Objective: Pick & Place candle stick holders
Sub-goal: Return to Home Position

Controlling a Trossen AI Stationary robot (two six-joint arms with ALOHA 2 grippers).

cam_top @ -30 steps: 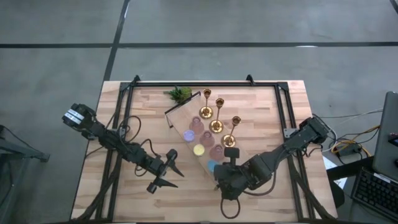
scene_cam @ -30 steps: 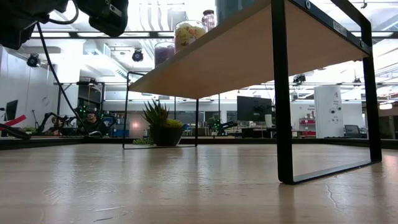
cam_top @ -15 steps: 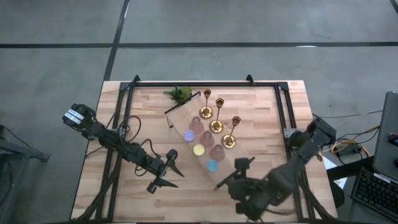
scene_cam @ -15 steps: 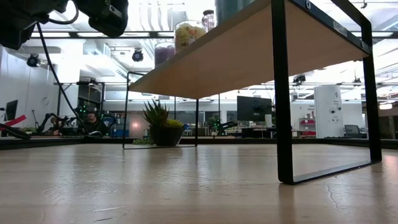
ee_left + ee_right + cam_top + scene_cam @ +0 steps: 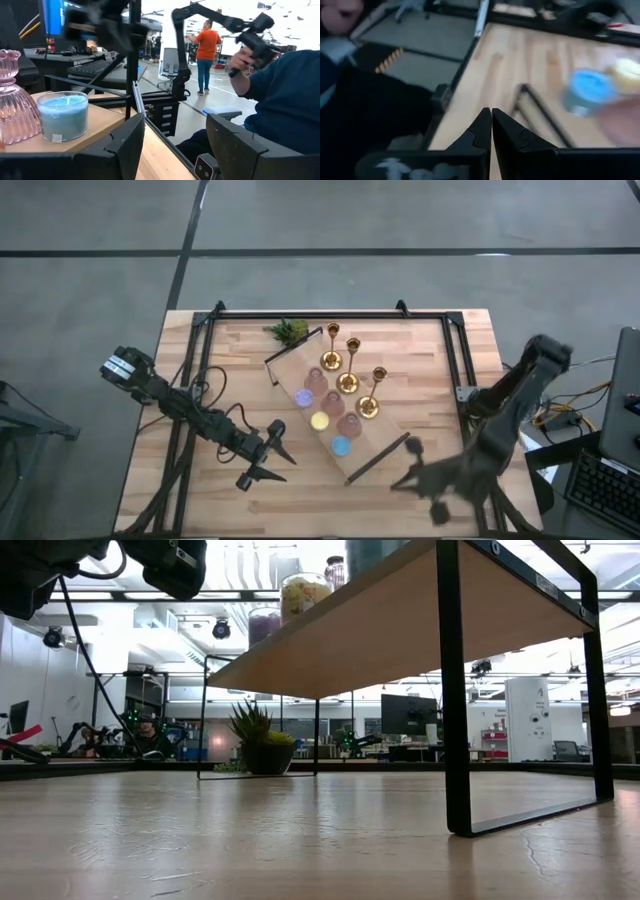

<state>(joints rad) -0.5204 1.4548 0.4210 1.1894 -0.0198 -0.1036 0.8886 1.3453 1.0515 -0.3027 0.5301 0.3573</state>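
Three gold candlesticks and three pink glass cups stand in slanting rows on a small wooden riser at mid-table. Purple, yellow and blue tealights stand beside them. My left gripper is open and empty, left of the riser's near end. In the left wrist view my left gripper points past a pink cup and the blue tealight. My right gripper is shut and empty, right of the riser's near end. In the right wrist view my right gripper points toward bare tabletop beside the riser's end.
A green potted plant stands by the riser's far end. A black metal frame runs along the table's far and side edges. The riser's black legs stand on the tabletop. A seated person is beyond the table's edge.
My right gripper has drawn back from beside the nearest pink cup, going toward the table's right and near edges, and the arm has swung out to the right. The candlesticks, cups and tealights have stayed in place.
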